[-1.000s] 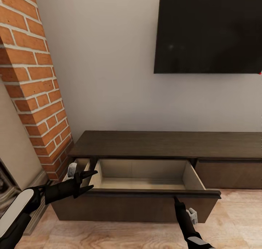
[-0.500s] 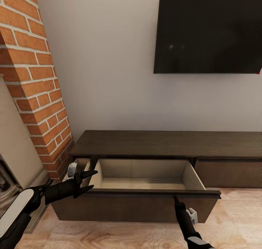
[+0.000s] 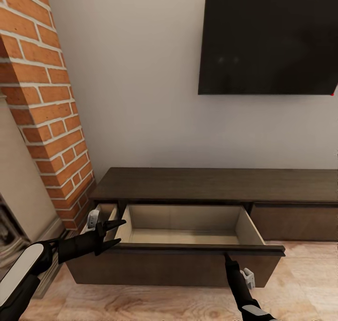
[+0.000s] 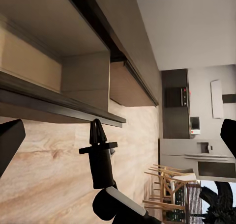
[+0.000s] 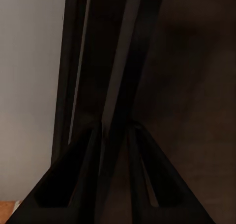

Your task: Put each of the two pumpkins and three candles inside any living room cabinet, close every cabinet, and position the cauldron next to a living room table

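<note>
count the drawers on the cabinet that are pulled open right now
1. The wide drawer at the cabinet left end is pulled out, its beige inside bare; the drawer front to its right sits shut. More may lie beyond the picture's edge.

The left arm reaches in from the lower left, its hand (image 3: 114,232) pointing rightward with both fingers spread apart, nothing between them. The right arm rises from the bottom edge, its hand (image 3: 227,257) pointing straight up, fingers (image 5: 115,150) drawn close together around a thin dark edge.
</note>
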